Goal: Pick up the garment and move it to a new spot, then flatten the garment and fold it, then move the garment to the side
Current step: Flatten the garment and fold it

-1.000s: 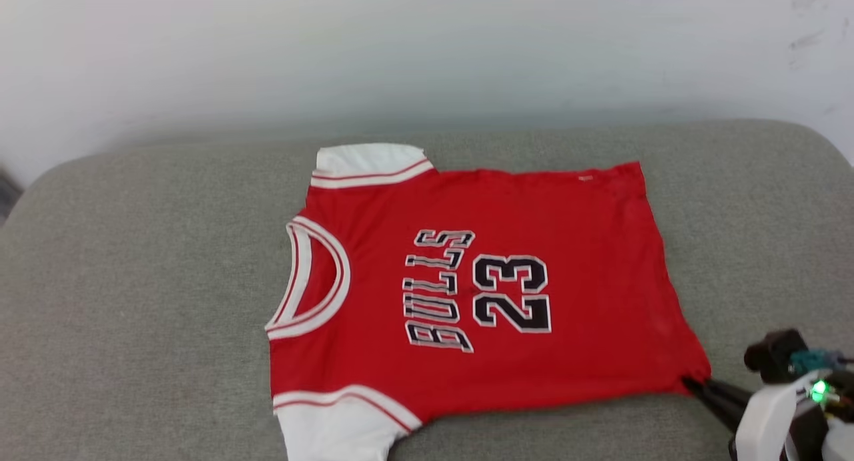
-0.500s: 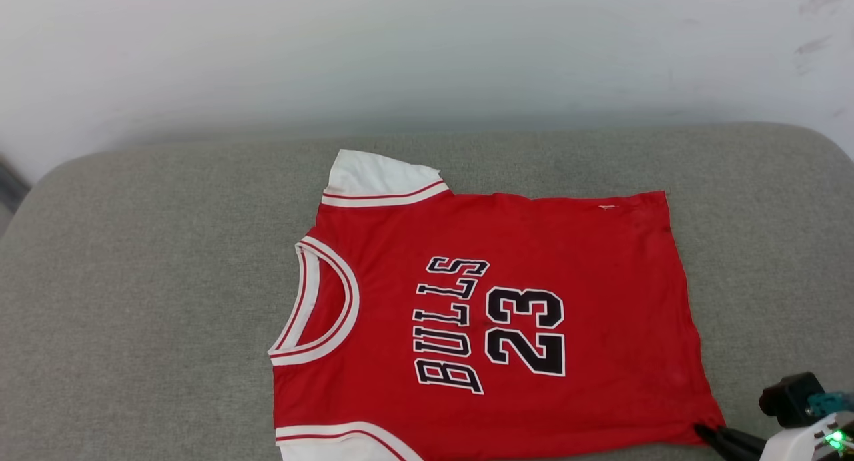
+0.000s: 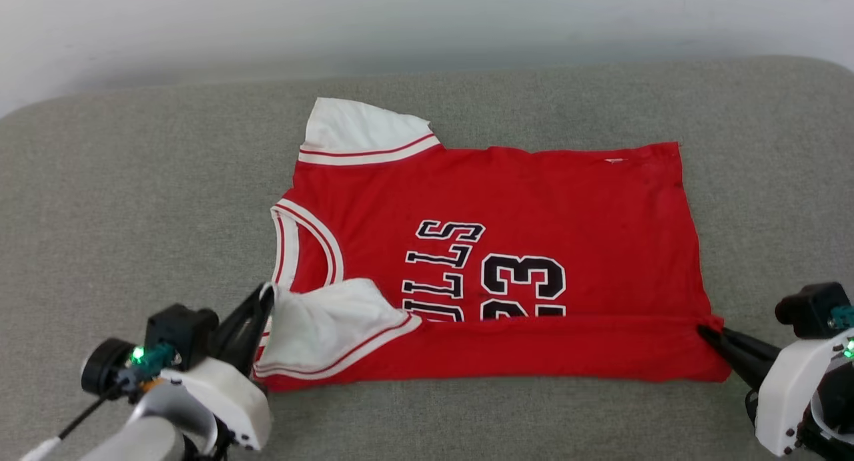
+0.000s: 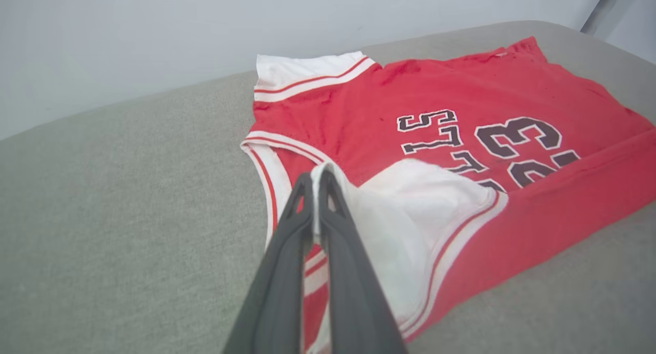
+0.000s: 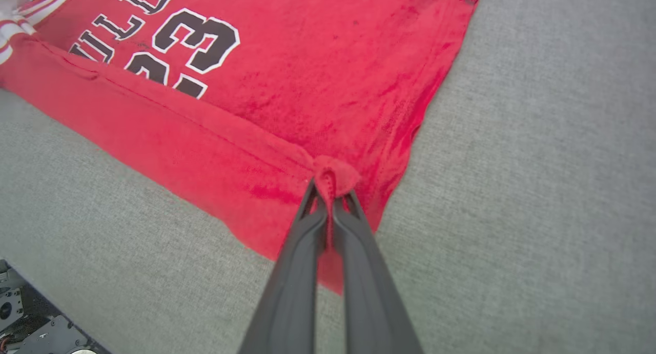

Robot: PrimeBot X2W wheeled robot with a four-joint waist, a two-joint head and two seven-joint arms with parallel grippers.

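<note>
Garment (image 3: 534,201): red jersey with short white sleeves, front up, lying at the centre of a grey cushion (image 3: 133,181), neck toward 9 o'clock, hem toward 3 o'clock. The 6 o'clock edge is folded over the body, hiding the lower part of the black, white-edged lettering and number. A white sleeve shows at the turned-over armhole at 7 o'clock and at the 11 o'clock armhole. White-and-red striped trim edges the neck and armholes.

Left gripper (image 3: 263,297): fingers clamped on the folded sleeve fabric. Right gripper (image 3: 707,331): fingers clamped on the hem corner at 4 o'clock. Pale wall (image 3: 400,21) at 12 o'clock.
</note>
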